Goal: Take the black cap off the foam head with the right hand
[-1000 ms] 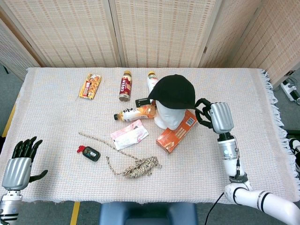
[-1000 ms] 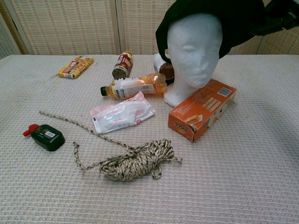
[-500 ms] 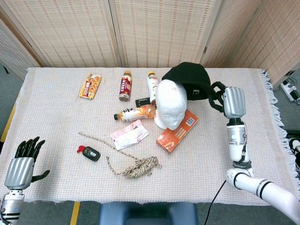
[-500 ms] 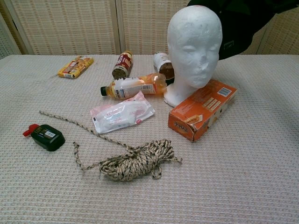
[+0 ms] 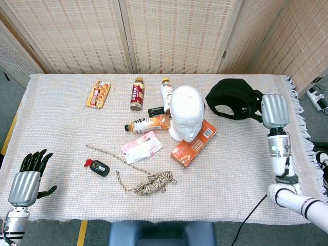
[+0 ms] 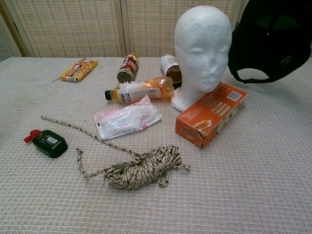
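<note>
Right hand (image 5: 270,109) gripping black cap (image 5: 231,98) held just beside it, clear of foam head (image 5: 186,111)

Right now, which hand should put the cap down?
The right hand. It already holds the cap in the air, off the foam head. The left hand is far away, empty.

The foam head (image 5: 186,119) stands upright mid-table with the box (image 5: 193,143) touching its base on the near right, and a bottle (image 5: 147,123) lies on its side just to its left. Behind that are two more bottles (image 5: 137,94) (image 5: 166,90) and, further left, a snack pack (image 5: 98,94); nearer the front edge you've got the pouch (image 5: 141,147), the rope bundle (image 5: 150,182) and a small flask (image 5: 97,167) off to the left. The cap (image 5: 230,98) is off to the right of the head, clear of it, held up by the right hand (image 5: 271,110), while the left hand (image 5: 25,179) sits at the near left corner of the table (image 5: 56,133).
</note>
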